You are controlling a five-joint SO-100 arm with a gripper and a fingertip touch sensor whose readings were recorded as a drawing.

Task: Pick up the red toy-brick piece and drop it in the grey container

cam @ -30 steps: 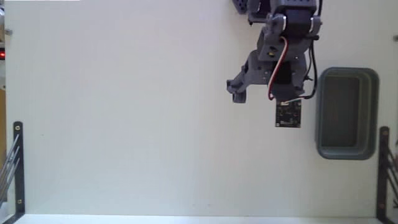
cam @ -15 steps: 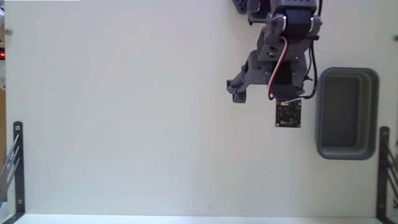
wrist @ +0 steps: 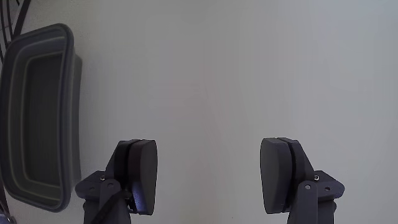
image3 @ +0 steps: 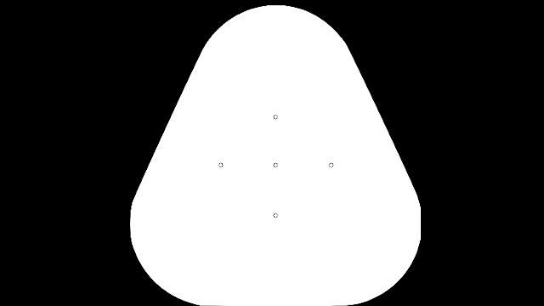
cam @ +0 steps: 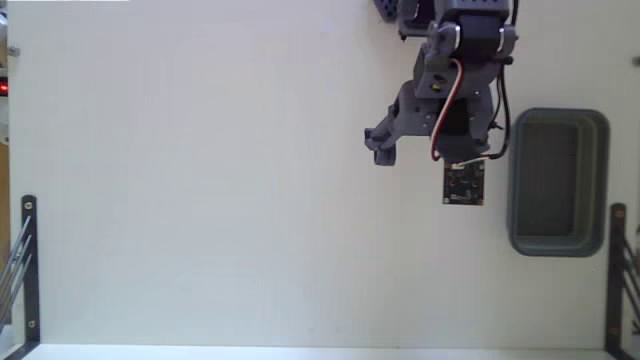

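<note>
risk: red toy-brick piece not visible in fixed or wrist view, so no grasp target; arm may search blind or close on nothing. gripper (wrist: 208, 180) wide open, empty, over bare surface (cam: 200, 200). grey container (cam: 557, 181) right of frame, thick rim, darker inside, looks empty.

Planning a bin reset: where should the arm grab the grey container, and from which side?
Probably the grey container by its long rim nearest the arm, from above, one finger inside, one outside: that wall stands upright, and the tray looks too wide to span. The gripper is open.
</note>
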